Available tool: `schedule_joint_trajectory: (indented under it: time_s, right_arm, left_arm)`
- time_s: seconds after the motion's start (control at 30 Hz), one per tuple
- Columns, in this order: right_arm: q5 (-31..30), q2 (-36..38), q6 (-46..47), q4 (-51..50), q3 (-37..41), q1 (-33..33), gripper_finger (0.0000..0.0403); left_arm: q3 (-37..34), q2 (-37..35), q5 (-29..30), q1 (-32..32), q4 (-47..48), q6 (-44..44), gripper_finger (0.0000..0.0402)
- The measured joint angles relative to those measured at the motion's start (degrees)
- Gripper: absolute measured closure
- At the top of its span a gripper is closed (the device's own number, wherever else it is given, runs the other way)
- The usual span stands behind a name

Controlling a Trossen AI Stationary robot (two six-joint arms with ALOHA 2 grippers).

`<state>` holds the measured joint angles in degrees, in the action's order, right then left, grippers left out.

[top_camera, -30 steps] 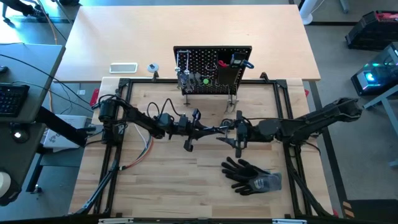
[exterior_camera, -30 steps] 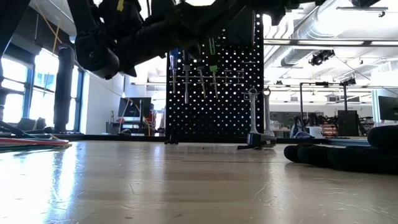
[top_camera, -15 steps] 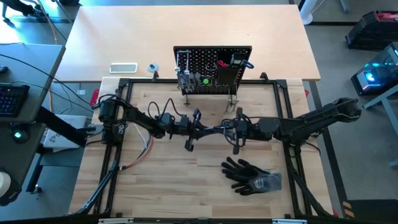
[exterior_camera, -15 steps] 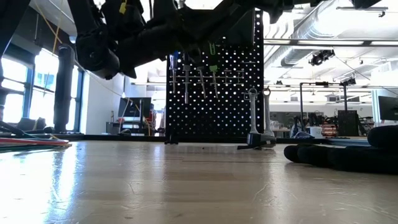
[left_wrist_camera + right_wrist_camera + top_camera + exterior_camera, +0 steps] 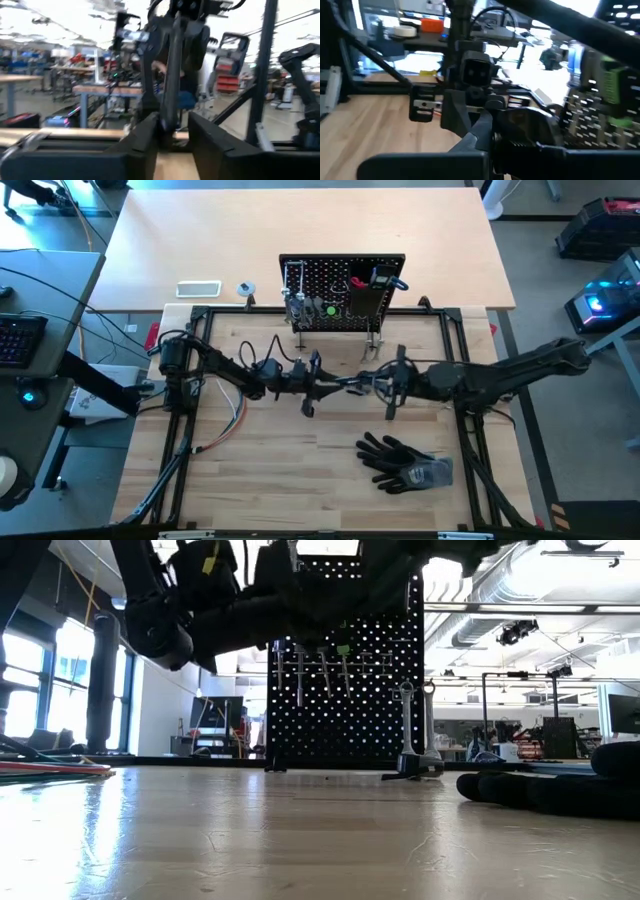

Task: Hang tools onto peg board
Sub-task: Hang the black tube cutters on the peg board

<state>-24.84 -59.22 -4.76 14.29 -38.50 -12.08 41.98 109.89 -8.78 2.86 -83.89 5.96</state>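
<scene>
Bin (image 5: 366, 302) on peg board (image 5: 342, 292)

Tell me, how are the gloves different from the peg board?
The peg board stands upright at the far side of the table; the gloves lie flat near the front. The peg board is a stiff panel full of holes; the gloves look soft and floppy. Tools hang on the peg board; nothing rests on the gloves. Both are black.
</scene>
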Motion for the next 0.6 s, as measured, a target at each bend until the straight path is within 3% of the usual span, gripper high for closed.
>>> schedule_joint_trajectory:
  time_s: [0.33,0.6]
  right_arm:
    - [-14.3,15.7,-0.3,-16.0,-0.1,1.8,0.0384]
    - [-13.5,23.1,-0.6,-21.3,-0.1,12.1,0.0384]
  left_arm:
    - [-0.2,0.0,1.5,3.2,4.8,0.9,0.0226]
    - [-0.2,-0.1,1.2,5.0,7.4,1.0,0.0220]
